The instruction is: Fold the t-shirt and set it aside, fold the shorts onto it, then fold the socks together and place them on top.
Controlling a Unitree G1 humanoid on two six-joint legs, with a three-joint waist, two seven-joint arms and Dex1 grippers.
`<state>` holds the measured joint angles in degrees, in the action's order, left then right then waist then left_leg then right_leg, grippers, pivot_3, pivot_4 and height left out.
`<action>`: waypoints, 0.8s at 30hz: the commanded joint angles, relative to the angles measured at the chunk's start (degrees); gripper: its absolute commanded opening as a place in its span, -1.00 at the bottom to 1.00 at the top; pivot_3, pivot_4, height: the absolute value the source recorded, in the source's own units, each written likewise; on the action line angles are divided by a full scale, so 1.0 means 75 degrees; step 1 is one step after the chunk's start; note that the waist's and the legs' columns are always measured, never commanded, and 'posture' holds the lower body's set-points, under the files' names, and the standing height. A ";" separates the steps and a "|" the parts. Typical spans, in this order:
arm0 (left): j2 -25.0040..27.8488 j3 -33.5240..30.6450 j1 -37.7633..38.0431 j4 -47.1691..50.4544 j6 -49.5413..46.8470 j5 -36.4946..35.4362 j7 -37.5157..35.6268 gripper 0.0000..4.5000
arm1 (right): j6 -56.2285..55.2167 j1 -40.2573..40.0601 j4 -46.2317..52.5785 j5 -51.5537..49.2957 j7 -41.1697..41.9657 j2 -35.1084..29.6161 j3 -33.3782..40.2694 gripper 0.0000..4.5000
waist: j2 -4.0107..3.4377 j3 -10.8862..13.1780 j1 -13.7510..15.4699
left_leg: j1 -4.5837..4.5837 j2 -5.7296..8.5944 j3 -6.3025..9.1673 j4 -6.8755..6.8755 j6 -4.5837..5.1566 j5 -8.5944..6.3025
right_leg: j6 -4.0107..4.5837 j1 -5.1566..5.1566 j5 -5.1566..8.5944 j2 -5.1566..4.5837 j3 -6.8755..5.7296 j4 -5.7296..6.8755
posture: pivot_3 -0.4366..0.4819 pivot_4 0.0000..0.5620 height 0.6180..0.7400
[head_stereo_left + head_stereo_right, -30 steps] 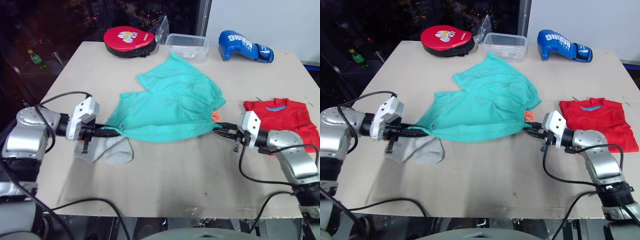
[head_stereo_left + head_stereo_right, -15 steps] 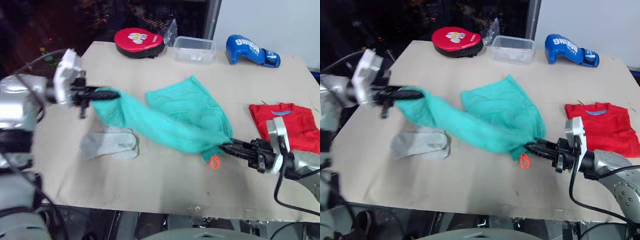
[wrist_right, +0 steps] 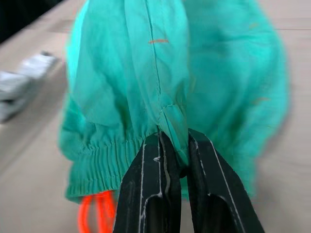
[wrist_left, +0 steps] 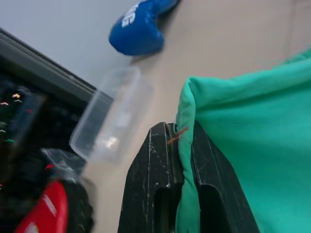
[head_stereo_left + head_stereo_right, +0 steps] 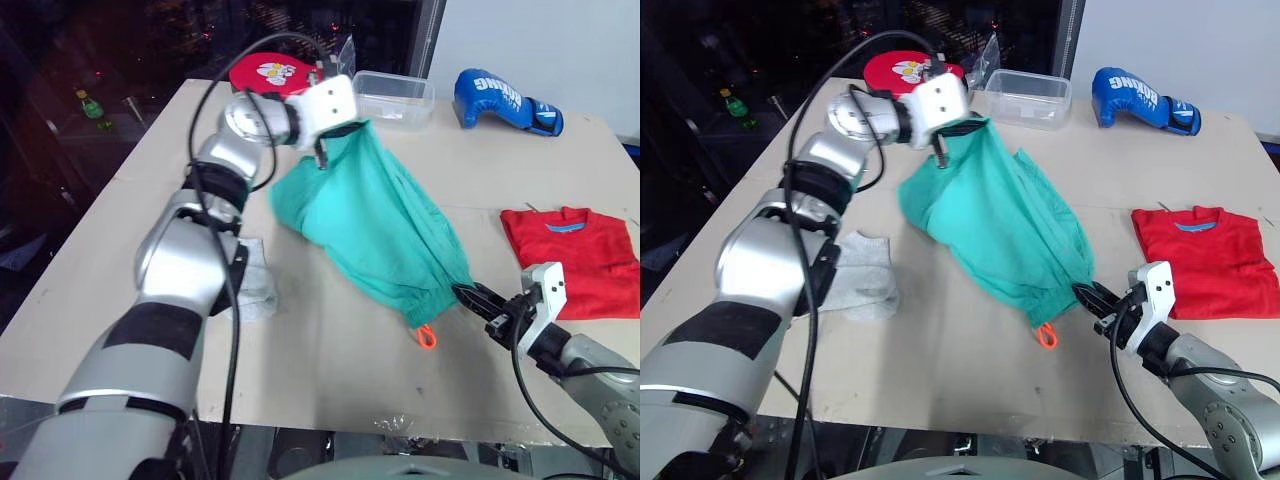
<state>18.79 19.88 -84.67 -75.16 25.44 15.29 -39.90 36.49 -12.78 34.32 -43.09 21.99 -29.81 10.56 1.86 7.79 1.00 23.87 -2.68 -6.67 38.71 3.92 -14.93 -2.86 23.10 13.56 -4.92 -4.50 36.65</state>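
While both arms stretch the mint-green cloth shorts [image 5: 375, 225] above the worktop [image 5: 330, 340], the fold is under way.
Head views: the left gripper [image 5: 962, 128] lifts one end high, the right gripper [image 5: 470, 298] holds the gathered waistband low; the folded bright red t-shirt [image 5: 572, 260] lies aside, the light grey fuzzy socks [image 5: 862, 285] flat, and the clear plastic tub [image 5: 394, 97] looks empty. Left wrist view: fingers clamped on a hem. Right wrist view: fingers clamped on a seam; this limp, light cloth handles best by edges.
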 commanded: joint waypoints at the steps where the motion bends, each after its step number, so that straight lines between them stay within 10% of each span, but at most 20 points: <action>1: -0.0561 0.0288 -0.0280 -0.0253 -0.0066 0.0736 0.1224 -0.97 | -0.0142 0.0071 0.0116 0.0048 -0.0181 0.0121 0.0319 -1.00 | -0.0001 -0.0001 -0.0015 | -0.0001 0.0000 0.0001 -0.0002 0.0000 0.0000 | -0.0001 0.0000 0.0000 0.0000 0.0000 0.0000 | -0.05 -0.47 1.00; 11: -0.1631 0.0193 0.0198 -0.0591 -0.1584 0.1515 0.3220 -0.83 | 0.0171 0.1014 -0.0535 0.1015 -0.1461 0.0463 0.0422 -1.00 | -0.0005 0.0001 -0.0034 | -0.0004 -0.0006 0.0002 -0.0010 0.0006 -0.0003 | 0.0000 0.0013 0.0001 0.0001 0.0001 0.0015 | -0.05 -0.47 1.00; 18: -0.1560 -0.0307 0.0372 -0.0600 -0.2181 0.1405 0.4071 0.53 | -0.0567 0.1700 -0.0887 0.2049 -0.2035 0.0469 0.0833 0.42 | -0.0005 0.0001 -0.0026 | -0.0003 -0.0002 -0.0002 -0.0018 -0.0019 0.0012 | -0.0002 0.0014 0.0001 -0.0005 -0.0001 0.0010 | -0.05 -0.47 1.00; 21: -0.1503 -0.0957 0.0382 -0.0556 -0.2220 0.0965 0.4218 0.63 | -0.1032 0.1905 -0.0921 0.2340 -0.1963 0.0436 0.1005 0.95 | -0.0006 0.0002 -0.0031 | -0.0003 -0.0002 -0.0003 -0.0019 -0.0024 0.0015 | -0.0002 0.0014 0.0001 -0.0005 -0.0001 0.0011 | -0.05 -0.47 1.00; 24: -0.1485 -0.1866 0.0345 -0.0472 -0.2029 0.0246 0.3999 0.63 | -0.0548 0.1632 -0.0155 0.1068 -0.0553 0.0091 0.0820 0.95 | -0.0006 0.0002 -0.0034 | -0.0005 -0.0003 -0.0003 -0.0022 -0.0026 0.0016 | -0.0003 0.0014 0.0002 -0.0005 -0.0001 0.0010 | -0.05 -0.47 1.00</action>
<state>7.44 9.40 -80.73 -80.18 8.80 20.64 -9.30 31.17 0.50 27.61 -29.60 12.21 -27.99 16.64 1.82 7.81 0.74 23.83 -2.70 -6.69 38.53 3.71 -14.81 -2.89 23.21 13.57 -4.95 -4.52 36.73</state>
